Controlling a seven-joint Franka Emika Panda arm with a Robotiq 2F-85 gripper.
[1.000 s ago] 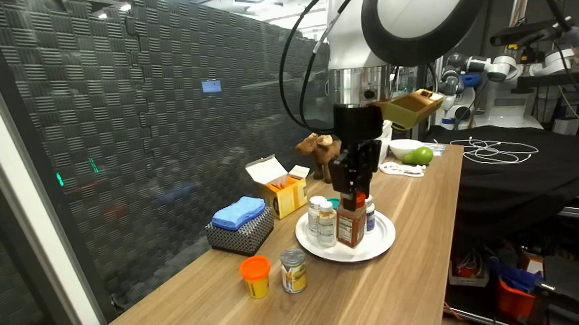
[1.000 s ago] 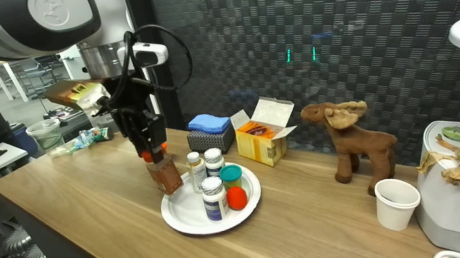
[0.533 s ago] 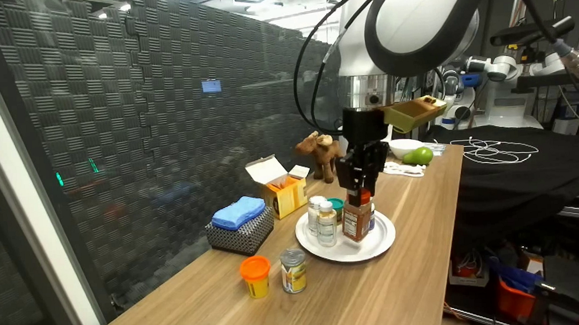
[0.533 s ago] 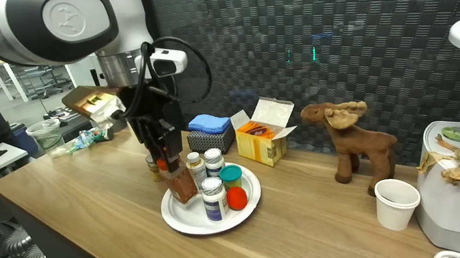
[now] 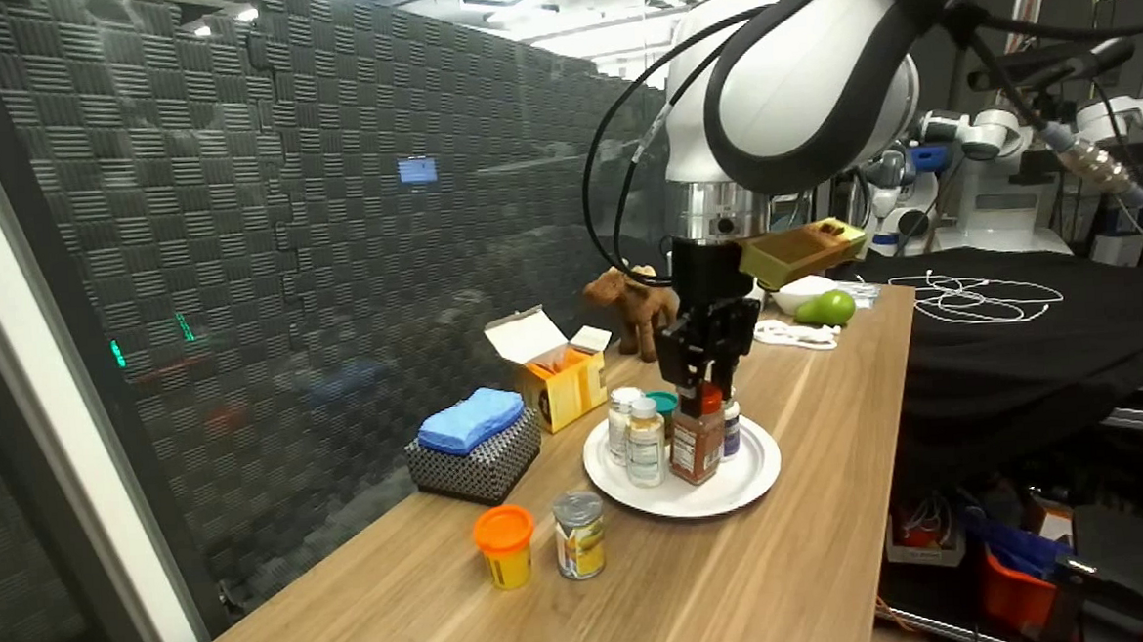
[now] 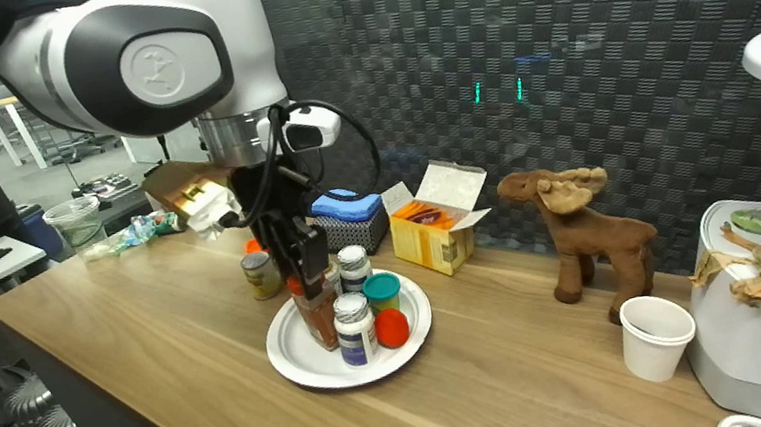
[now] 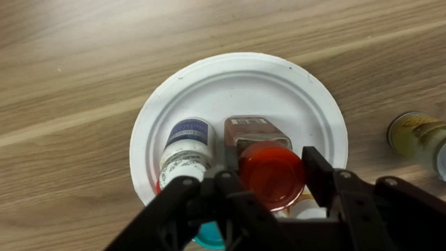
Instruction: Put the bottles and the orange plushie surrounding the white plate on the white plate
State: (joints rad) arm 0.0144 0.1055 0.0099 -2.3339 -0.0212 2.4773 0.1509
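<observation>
Wrist view: gripping the brown jar (image 7: 256, 129) by its red cap (image 7: 273, 174), between both fingers of the gripper (image 7: 270, 156). Holding it slightly tilted, inside the edge of the white plate (image 7: 244, 90); cannot tell if touching its surface. In an exterior view, can see the orange plushie (image 6: 392, 327) near the plate's right edge, just beside a white bottle (image 6: 356, 330). In an exterior view, can see two more bottles (image 5: 644, 444) towards the plate's left edge, and a tin (image 5: 580, 536) on the table (image 5: 742, 596).

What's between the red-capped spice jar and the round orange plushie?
A blue-labelled white bottle stands between the spice jar and the orange plushie, as an exterior view shows.
</observation>
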